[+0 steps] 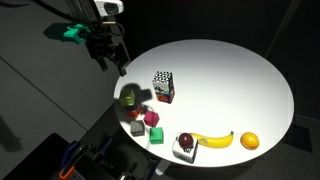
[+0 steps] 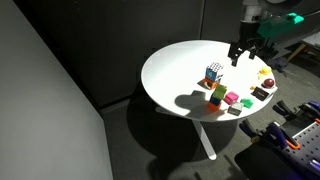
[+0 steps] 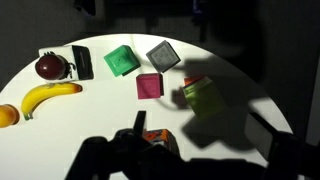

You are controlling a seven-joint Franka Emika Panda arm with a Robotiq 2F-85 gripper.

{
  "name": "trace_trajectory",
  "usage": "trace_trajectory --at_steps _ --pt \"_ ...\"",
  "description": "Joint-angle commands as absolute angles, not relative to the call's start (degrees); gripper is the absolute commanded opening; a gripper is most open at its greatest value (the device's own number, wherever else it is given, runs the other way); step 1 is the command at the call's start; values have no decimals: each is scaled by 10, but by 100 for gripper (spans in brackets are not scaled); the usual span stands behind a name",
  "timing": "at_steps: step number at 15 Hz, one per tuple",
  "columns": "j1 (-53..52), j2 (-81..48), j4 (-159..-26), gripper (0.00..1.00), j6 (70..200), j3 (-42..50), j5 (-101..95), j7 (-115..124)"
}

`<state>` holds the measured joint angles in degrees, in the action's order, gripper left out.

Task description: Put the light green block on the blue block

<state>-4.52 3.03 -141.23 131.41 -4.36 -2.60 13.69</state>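
The light green block [image 3: 203, 98] stands on top of a stack on the white round table [image 3: 90, 125], in shadow, right of the pink cube [image 3: 149, 87]. It looks raised and nearer than the other cubes. A dark corner shows at its upper left edge, and I cannot tell whether that is the blue block, which I cannot otherwise make out. The light green block also shows in both exterior views [image 1: 130, 97] [image 2: 213, 88]. My gripper [image 3: 190, 165] is a dark outline at the bottom of the wrist view. It is open and empty, above and off to the side of the blocks [image 1: 117, 66] [image 2: 238, 57].
An emerald green cube [image 3: 121, 61], a grey cube [image 3: 163, 55], an apple [image 3: 50, 66], a banana [image 3: 48, 97] and an orange fruit [image 3: 7, 115] lie nearby. A multicoloured cube [image 1: 163, 85] stands beside the blocks. The table's edge [image 1: 105, 100] is close to them.
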Motion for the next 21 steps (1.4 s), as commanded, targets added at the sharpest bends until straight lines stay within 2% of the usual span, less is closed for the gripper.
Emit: trace_trajectory --at_steps 1,21 --pt "-40 65 -1421 100 1311 -42 -13 138" --pt "-39 64 -1412 100 1313 -44 -17 136"
